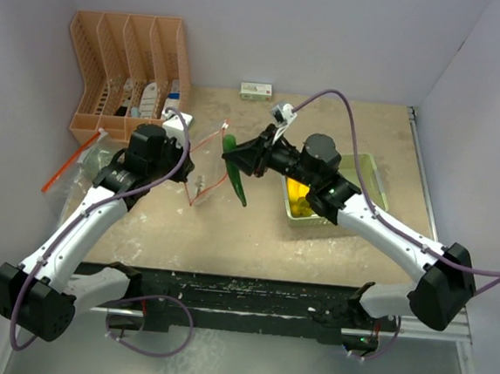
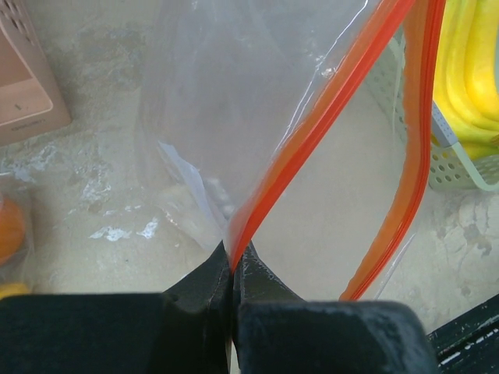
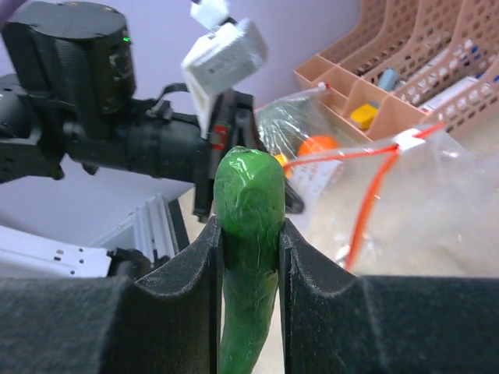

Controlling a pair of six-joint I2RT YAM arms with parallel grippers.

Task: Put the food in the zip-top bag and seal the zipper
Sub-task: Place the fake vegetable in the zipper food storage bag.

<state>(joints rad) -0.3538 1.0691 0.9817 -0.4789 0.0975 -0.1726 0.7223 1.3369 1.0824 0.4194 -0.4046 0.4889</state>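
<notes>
Now the left gripper (image 2: 232,263) is clamped on the orange zipper strip (image 2: 312,140) of the clear bag (image 2: 226,93), holding its mouth up near the middle of the table (image 1: 255,231). Beside that mouth, the right gripper (image 3: 248,234) pinches a long green piece (image 3: 248,183) between its fingers. Yellow bananas (image 1: 300,200) lie in the tray (image 1: 375,182) toward the table's right edge.

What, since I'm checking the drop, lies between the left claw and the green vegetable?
The zip-top bag, its orange-rimmed mouth open, in the top view.
</notes>
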